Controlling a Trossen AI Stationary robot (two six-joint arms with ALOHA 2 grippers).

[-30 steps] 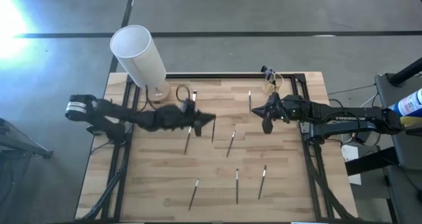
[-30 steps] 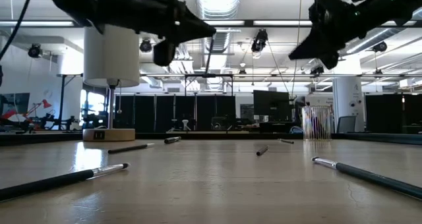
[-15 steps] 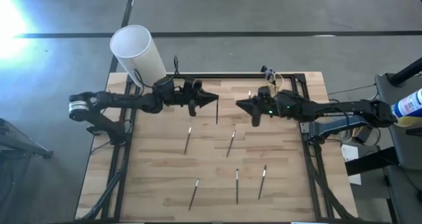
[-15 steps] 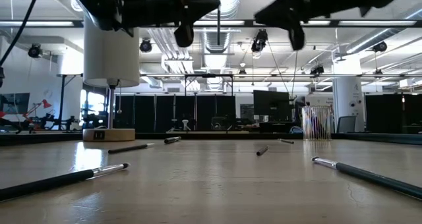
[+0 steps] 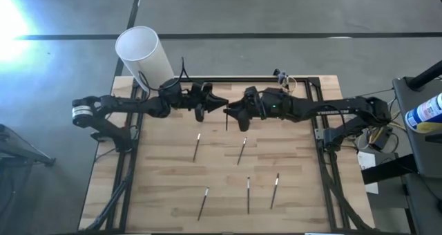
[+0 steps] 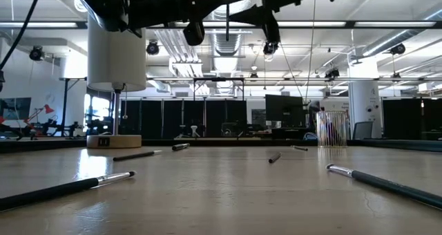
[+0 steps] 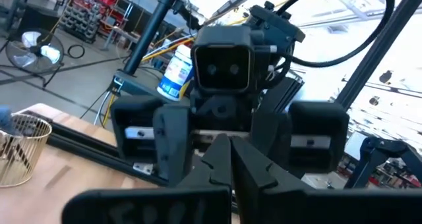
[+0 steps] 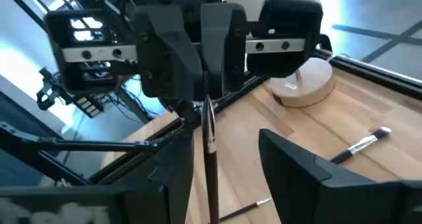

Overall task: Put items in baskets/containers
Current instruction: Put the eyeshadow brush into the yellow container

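My left gripper [image 5: 222, 105] is shut on a thin stick [image 5: 226, 119], which hangs upright high over the table's far middle. My right gripper [image 5: 233, 113] faces it from the right, open. Its two fingers [image 8: 177, 178] stand on either side of the hanging stick [image 8: 210, 141], and I cannot see that they touch it. Several more sticks [image 5: 242, 151] lie flat on the wooden table. The small transparent cup [image 5: 285, 85] stands at the far right edge and holds some sticks. My left gripper pinches the stick's upper end [image 8: 207, 113] between its two shut fingers. The fingers come roughly level from the table's left and lie across the stick. The stick hangs straight down below them, clear of the table.
A tall white cylinder [image 5: 143, 57] on a round wooden base [image 8: 303, 85] stands at the far left corner. A black frame [image 5: 242, 79] runs along the table's edges. Loose sticks [image 5: 204, 202] are scattered over the near half.
My left gripper has carried the stick up and toward the far edge, then kept still with the stick hanging. My right gripper has risen and gone toward the table's left up to the left gripper. It has opened, and its fingers now stand around the stick.
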